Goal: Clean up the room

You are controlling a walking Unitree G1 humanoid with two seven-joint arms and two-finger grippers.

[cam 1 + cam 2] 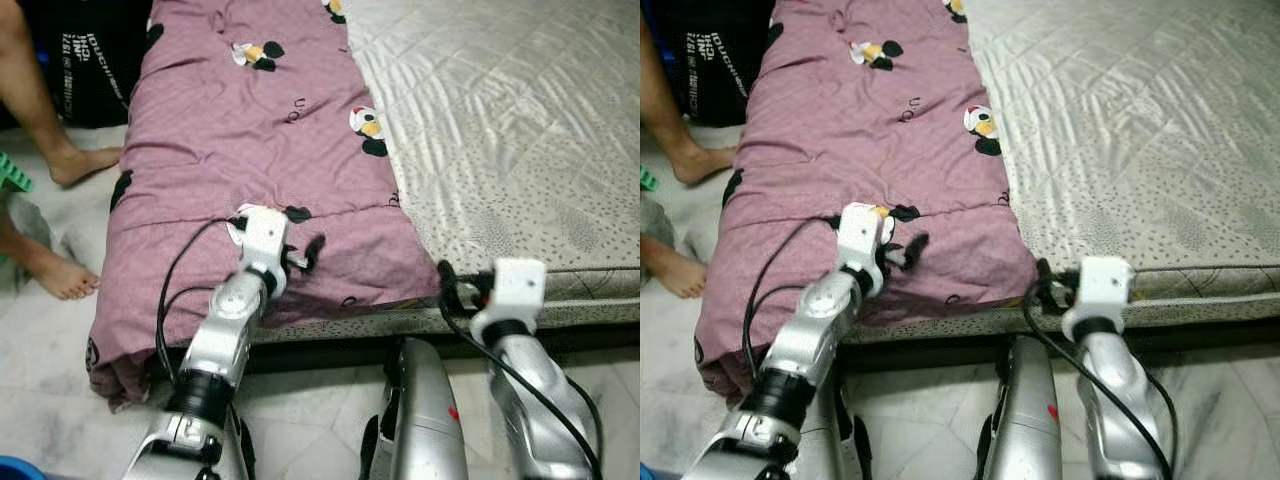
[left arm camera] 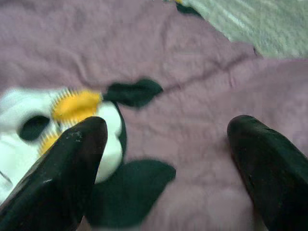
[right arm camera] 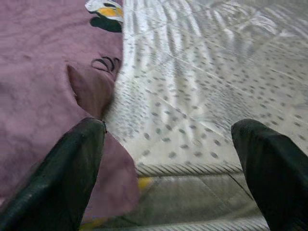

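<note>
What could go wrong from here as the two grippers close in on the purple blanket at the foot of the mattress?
1. The left gripper is open over flat purple blanket with no fold between its fingers, so closing may pinch little cloth and slip.
2. The right gripper straddles the blanket's corner and the mattress edge; it may catch the mattress cover instead.
3. A person's feet stand beside the blanket's overhang; pulling that way could drag cloth onto them.

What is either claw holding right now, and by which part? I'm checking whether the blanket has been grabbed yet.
Nothing is held. The left claw is open over the purple blanket, and the right claw is open at the mattress edge.
</note>
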